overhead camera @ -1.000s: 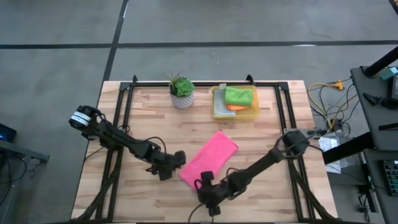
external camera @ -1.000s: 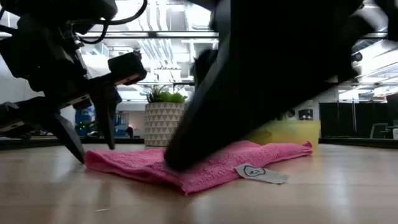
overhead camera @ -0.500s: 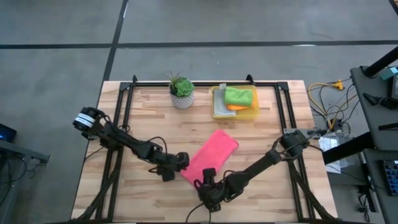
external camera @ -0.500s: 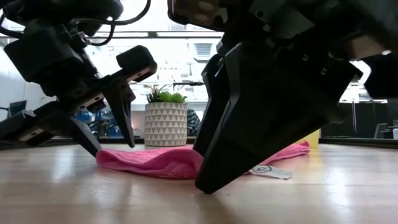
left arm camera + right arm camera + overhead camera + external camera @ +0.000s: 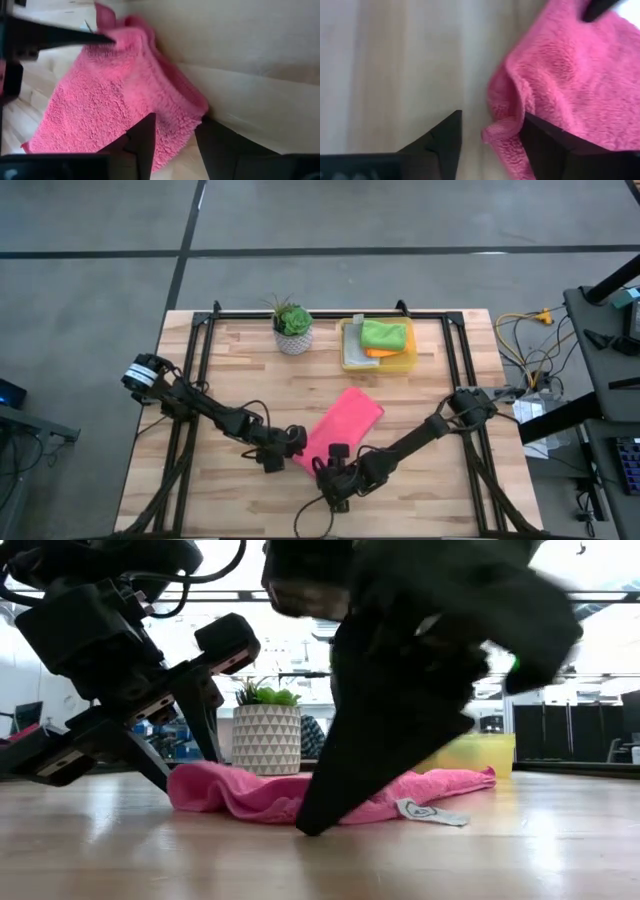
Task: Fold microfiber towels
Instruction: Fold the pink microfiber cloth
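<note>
Lying folded in a long strip on the wooden tabletop, the hot pink towel has its near end between both sets of spread jaws. The left gripper straddles one near corner, the right gripper the other, each with fingers apart around the towel's edge. Farther off sit a potted plant and a yellow bin holding green and orange towels.

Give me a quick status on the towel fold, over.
Left gripper and right gripper open, each at a near corner of the pink towel. Towel lies flat, corners bunched, not gripped. Nothing blocking; green towel in bin.
</note>
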You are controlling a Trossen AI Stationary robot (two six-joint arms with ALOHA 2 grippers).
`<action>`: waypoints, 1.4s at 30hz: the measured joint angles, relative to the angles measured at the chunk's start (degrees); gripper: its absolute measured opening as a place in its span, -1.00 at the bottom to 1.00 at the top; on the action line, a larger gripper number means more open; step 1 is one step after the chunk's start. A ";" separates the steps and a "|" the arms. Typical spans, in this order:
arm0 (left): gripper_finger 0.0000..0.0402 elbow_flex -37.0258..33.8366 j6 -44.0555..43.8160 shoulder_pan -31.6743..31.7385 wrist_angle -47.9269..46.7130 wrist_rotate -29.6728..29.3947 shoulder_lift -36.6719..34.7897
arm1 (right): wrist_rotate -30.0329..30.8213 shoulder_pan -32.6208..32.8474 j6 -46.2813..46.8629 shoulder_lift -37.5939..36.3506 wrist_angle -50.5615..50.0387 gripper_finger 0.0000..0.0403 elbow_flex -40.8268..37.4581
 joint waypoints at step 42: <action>-1.00 6.27 -28.35 0.72 -13.13 22.78 -17.27 | -14.69 1.97 2.37 -15.95 2.74 -0.96 -7.13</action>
